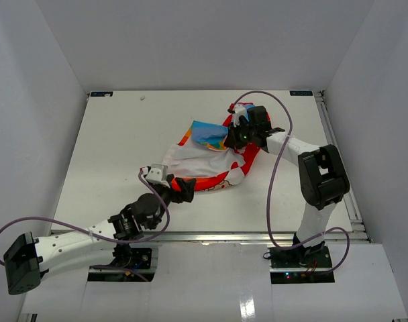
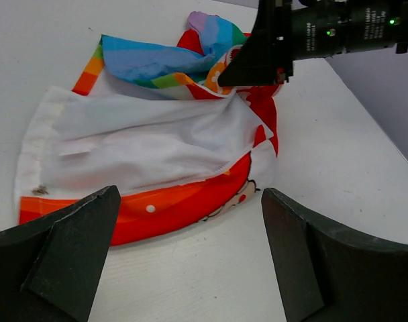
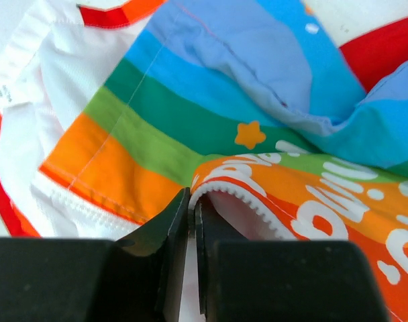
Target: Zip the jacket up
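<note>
The white tabletop (image 1: pixel 110 147) carries the jacket (image 1: pixel 204 157), which lies crumpled a little right of centre, white body toward the near side and rainbow panel bunched at the far side. It looks light, limp and likely to slide. The fabric will probably fold and drag rather than hold a shape, so one side needs anchoring while the other pulls. The firmest places to take hold would be the stitched front edges with the zipper tape, and the red hem (image 2: pixel 184 208) for holding it taut.

The right arm (image 1: pixel 318 174) reaches up from its base and bends back leftward over the jacket's far right part, wrist angled down. The left arm (image 1: pixel 70 245) stretches low across the near tabletop, forearm pointing up and right toward the near hem.

The left end effector (image 2: pixel 190 194) is spread wide and holds nothing, its fingers framing the red hem from just short of it. The right end effector (image 3: pixel 192 198) has its fingers pressed almost together, and the orange lettered edge seems pinched at their tips. That edge curls up with a row of white zipper teeth (image 3: pixel 251 201) showing along it
</note>
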Controlling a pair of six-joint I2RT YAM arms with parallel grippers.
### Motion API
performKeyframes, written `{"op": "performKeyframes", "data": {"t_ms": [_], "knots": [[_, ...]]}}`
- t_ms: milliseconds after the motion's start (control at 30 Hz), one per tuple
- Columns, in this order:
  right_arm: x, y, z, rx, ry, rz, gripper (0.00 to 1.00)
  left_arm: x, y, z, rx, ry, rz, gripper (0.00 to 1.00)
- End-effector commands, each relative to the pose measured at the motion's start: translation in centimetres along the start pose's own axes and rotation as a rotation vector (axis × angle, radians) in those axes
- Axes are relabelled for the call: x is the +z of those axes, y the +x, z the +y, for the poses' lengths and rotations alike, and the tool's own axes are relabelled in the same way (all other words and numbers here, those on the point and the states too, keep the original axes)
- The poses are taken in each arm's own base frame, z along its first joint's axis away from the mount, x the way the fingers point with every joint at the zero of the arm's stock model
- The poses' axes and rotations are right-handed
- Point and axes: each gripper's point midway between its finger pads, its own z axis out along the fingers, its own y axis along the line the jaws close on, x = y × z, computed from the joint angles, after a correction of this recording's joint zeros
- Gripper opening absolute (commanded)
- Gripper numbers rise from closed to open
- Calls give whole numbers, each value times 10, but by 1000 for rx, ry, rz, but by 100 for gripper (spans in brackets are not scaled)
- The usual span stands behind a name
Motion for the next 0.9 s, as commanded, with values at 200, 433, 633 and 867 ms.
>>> {"op": "performKeyframes", "data": {"t_ms": [200,433,633,867], "knots": [[-29,-45,-26,-226,20,-87,18,11,-3,1,6,-71,12,97],[-18,-106,-37,-187,5,-147,45,20,8,-2,16,-82,70,97],[-47,-92,-17,107,67,-196,88,36,5,17,-34,-190,121,97],[-96,-9,-19,368,347,-198,88,77,9,34,-83,-228,248,95]]}}
